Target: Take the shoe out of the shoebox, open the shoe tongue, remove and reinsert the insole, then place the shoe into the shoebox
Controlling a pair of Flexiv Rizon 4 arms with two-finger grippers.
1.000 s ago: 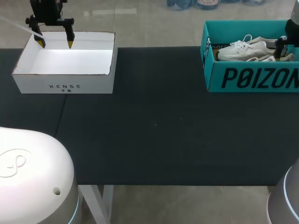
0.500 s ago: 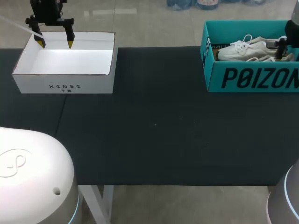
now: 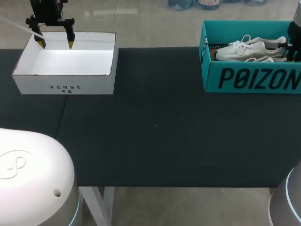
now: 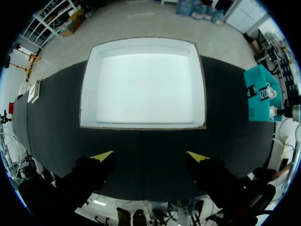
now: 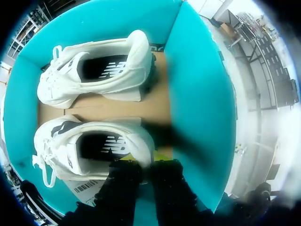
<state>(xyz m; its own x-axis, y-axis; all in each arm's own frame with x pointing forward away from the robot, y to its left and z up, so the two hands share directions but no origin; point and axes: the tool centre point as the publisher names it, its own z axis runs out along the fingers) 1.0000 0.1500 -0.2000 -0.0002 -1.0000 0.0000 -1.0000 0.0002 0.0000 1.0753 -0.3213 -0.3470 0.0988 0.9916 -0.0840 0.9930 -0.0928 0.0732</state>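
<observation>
A teal shoebox [image 3: 254,77] stands at the table's far right with two white shoes [image 3: 251,47] lying side by side in it. In the right wrist view the box walls [image 5: 197,84] surround both shoes. My right gripper [image 5: 145,162] is shut on the heel collar of the nearer shoe [image 5: 89,146], and the other shoe [image 5: 94,70] lies just beyond it. From the head view my right gripper [image 3: 288,48] sits at the heel end of the shoes. My left gripper [image 3: 55,43] hangs open over the white box, nothing between its fingers [image 4: 103,155].
An empty white box [image 3: 63,80] stands at the table's far left, its rim [image 4: 141,126] just ahead of my left gripper. A black mat [image 3: 155,132] covers the table between the two boxes.
My right gripper's fingers have come together on the shoe's heel. The teal shoebox has slid slightly to the left. The left arm has not moved.
</observation>
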